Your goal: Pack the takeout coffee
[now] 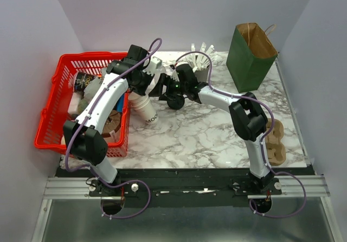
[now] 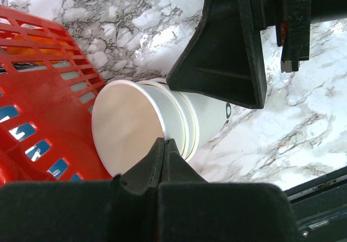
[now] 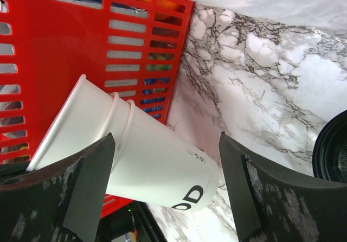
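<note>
Marble table (image 1: 206,133), grey walls. Over it the right gripper (image 3: 166,139) has its jaws spread wide and holds nothing, straddling a stack of white cups (image 3: 152,166) with black lettering, hanging tilted by the red basket (image 3: 65,57). The left gripper (image 2: 164,147) is shut on the stack's rim and holds it. The takeout coffee is probably this stack, not the black lid at the frame edge, near the stack. Risk: closing here squeezes the cups too hard or knocks them into the black lid.

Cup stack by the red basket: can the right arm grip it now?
Probably yes. The right gripper is open with the cup stack between its fingers; the red basket behind and the left gripper shut on its rim crowd it.
</note>
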`<state>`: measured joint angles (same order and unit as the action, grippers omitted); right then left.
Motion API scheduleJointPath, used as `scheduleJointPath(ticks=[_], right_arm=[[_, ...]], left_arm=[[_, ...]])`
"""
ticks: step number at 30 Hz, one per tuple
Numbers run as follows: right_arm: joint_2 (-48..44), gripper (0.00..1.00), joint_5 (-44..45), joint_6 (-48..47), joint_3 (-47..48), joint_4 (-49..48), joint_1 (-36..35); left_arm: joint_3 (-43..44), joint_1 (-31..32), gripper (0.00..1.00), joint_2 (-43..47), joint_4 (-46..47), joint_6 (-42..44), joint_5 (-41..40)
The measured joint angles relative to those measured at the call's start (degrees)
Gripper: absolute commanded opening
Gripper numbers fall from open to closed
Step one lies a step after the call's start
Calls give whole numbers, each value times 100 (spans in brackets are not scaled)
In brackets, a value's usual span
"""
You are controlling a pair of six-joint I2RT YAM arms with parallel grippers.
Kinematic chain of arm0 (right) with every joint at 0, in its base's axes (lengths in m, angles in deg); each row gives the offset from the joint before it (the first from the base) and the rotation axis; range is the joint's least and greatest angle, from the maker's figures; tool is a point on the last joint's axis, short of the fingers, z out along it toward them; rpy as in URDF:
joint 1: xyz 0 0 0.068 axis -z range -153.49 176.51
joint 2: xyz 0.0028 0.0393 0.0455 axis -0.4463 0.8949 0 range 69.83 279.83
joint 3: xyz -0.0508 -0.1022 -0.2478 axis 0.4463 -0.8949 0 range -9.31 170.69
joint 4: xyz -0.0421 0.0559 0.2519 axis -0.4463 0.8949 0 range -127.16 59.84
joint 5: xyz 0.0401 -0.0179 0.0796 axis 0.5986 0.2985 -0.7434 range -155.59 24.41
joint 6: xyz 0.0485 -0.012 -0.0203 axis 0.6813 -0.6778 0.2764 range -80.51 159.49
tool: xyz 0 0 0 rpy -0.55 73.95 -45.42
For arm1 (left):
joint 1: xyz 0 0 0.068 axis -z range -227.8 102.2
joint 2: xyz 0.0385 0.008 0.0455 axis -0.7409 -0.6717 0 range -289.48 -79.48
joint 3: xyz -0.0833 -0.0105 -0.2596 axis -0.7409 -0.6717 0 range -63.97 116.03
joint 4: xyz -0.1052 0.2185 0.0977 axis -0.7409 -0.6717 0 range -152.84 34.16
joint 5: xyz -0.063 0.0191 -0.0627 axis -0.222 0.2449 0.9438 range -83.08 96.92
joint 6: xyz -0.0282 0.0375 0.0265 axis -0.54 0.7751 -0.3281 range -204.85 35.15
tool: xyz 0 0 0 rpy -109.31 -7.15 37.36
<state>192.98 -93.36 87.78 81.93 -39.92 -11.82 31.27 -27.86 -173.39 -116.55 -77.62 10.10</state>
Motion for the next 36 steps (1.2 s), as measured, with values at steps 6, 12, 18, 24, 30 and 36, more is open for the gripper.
scheduleJointPath(ticks=[6, 12, 18, 24, 30, 36], right_arm=[[-11, 89, 28, -199, 0, 4, 2], [-155, 91, 81, -527, -33, -2, 9], [-529, 91, 70, -881, -345, -170, 7], [-942, 91, 68, -1307, -756, -251, 39], [-1620, 91, -28, -2155, -1244, -289, 94], [-2430, 76, -184, -3340, -2087, -356, 94]], left_arm=[[-17, 0, 0, 0, 59, 15, -22], [-120, 0, 0, 4, 205, 63, -72], [-393, 4, 0, 181, 466, 177, -103], [-660, 83, 0, 391, 673, 304, -109], [-660, 181, 0, 393, 726, 297, -98], [-664, 348, 0, 511, 730, 280, -52]])
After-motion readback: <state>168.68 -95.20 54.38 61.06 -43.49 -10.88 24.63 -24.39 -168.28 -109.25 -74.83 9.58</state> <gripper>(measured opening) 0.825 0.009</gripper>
